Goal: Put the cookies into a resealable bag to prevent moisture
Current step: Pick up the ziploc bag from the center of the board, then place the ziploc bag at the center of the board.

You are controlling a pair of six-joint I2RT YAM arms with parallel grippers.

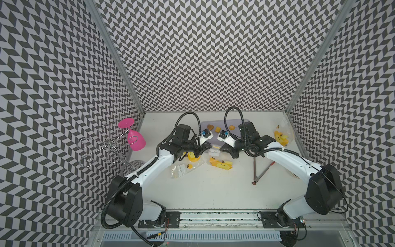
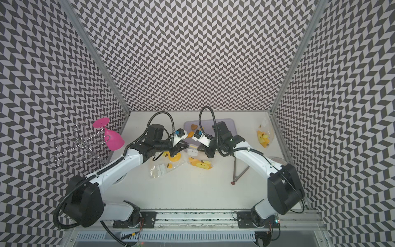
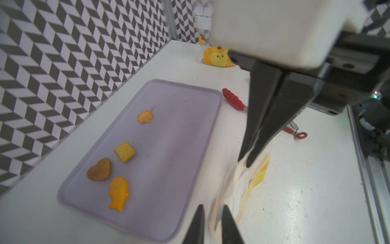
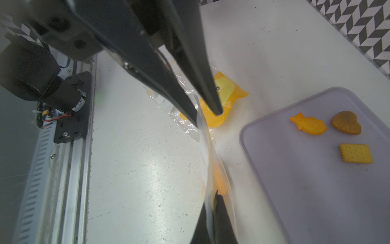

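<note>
Several cookies lie on the lavender tray: a brown heart, a yellow square, an orange fish and an orange flower shape. Just in front of the tray, a clear resealable bag with yellow print hangs stretched between both grippers. My right gripper is shut on one end of its film. At the other end my left gripper is open, with the bag's edge in the gap between its fingers. An orange patch shows through the film; I cannot tell what it is.
Other printed bags lie around: one by the left arm, one at the far right. Red-handled tongs lie under the right arm. A pink glass hangs on a wire rack at left.
</note>
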